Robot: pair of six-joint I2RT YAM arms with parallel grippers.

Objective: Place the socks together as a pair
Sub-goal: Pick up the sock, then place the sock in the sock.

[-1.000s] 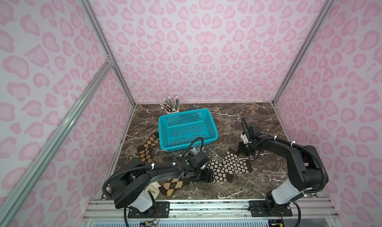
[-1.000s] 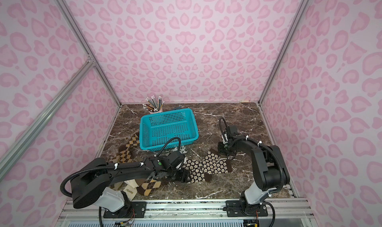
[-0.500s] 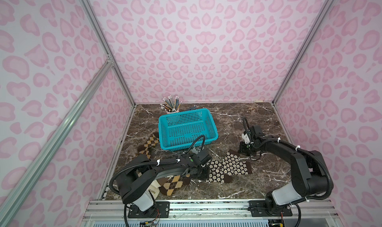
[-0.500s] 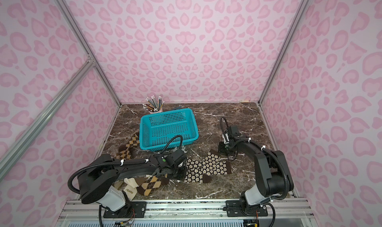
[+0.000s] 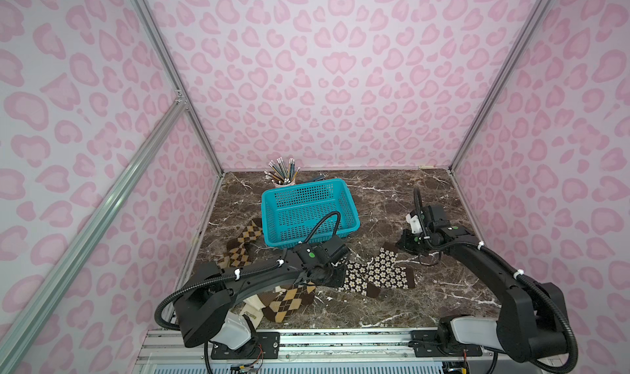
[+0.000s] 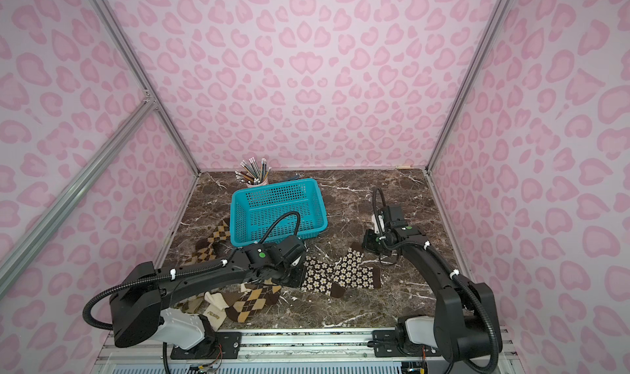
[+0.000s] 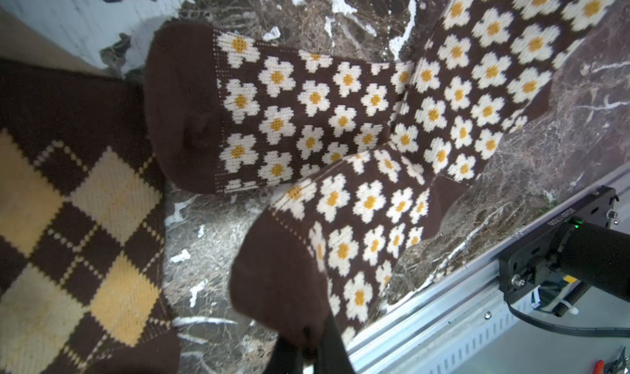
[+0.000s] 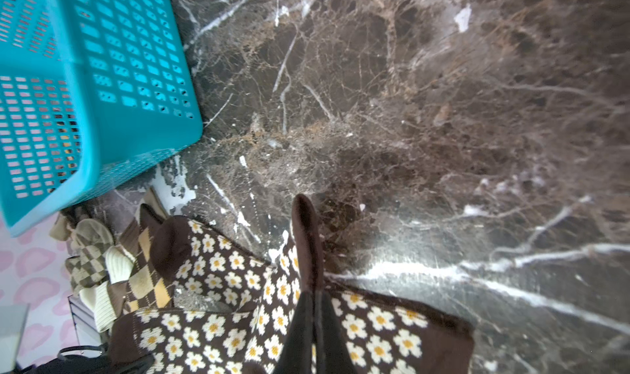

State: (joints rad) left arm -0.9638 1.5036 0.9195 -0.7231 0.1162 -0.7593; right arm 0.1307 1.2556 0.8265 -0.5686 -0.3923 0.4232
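Two dark brown socks with cream flowers [image 5: 376,275] [image 6: 341,273] lie crossed over each other in the middle of the marble table [image 5: 392,198]. My left gripper [image 5: 337,270] [image 7: 308,350] is low at their left end, shut on the plain brown toe [image 7: 283,287] of one flower sock. The other flower sock's toe [image 7: 180,110] lies free beside it. My right gripper [image 5: 400,245] [image 8: 315,299] is at the back right end of the pair. It is shut on a brown cuff [image 8: 306,225], which stands up on edge between the fingers.
A teal basket [image 5: 308,215] stands behind the left arm, with a pencil cup [image 5: 283,174] behind it. Brown-tan argyle socks lie at the front left [image 5: 289,300] and left of the basket [image 5: 243,242]. A cream ribbed sock [image 5: 252,307] and an olive check sock [image 8: 88,263] lie nearby.
My left gripper's jaws have closed on the flower sock's toe, and that arm has shifted slightly. The right gripper has stayed shut at the cuff.
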